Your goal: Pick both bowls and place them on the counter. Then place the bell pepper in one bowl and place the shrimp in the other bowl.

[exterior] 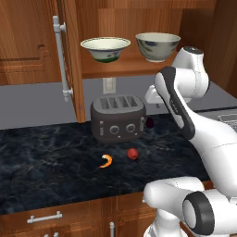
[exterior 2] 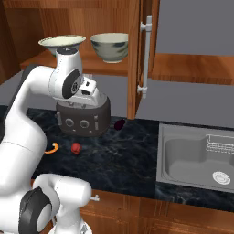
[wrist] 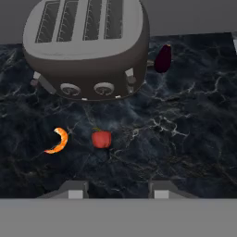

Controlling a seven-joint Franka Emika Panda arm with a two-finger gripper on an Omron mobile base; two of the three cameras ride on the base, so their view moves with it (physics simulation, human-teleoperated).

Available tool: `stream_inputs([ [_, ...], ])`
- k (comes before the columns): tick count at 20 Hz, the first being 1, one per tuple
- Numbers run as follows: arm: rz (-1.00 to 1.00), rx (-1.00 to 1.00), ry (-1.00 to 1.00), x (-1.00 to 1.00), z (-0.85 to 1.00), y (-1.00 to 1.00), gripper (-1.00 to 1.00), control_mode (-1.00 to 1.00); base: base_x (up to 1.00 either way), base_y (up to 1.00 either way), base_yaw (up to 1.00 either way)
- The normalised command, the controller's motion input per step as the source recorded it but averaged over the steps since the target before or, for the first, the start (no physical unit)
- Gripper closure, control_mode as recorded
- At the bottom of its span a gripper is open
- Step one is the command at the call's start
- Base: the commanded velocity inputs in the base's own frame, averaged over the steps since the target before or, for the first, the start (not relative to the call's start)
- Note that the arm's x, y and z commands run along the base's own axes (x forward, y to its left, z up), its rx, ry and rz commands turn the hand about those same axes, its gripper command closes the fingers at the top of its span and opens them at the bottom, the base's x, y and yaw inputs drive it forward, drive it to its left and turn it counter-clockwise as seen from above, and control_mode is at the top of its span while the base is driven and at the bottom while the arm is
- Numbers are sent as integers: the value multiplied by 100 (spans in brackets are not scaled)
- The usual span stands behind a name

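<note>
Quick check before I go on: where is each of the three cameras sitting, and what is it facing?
Left base view: behind the arm's left, facing the toaster and shelf bowls; arm at right.
Right base view: behind its right, facing toaster, sink; arm at left.
Hand view: above the counter, looking down; gripper fingertips at bottom.
All share the toaster, shrimp and pepper.
</note>
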Motion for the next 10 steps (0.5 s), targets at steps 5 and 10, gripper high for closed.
stream_inputs([
  [5, 0, 0, 1, 0, -5, 5, -100, -100, 0, 0, 0],
  [10, 8, -10, -4, 2, 0, 18, -100, -100, 0, 0, 0],
])
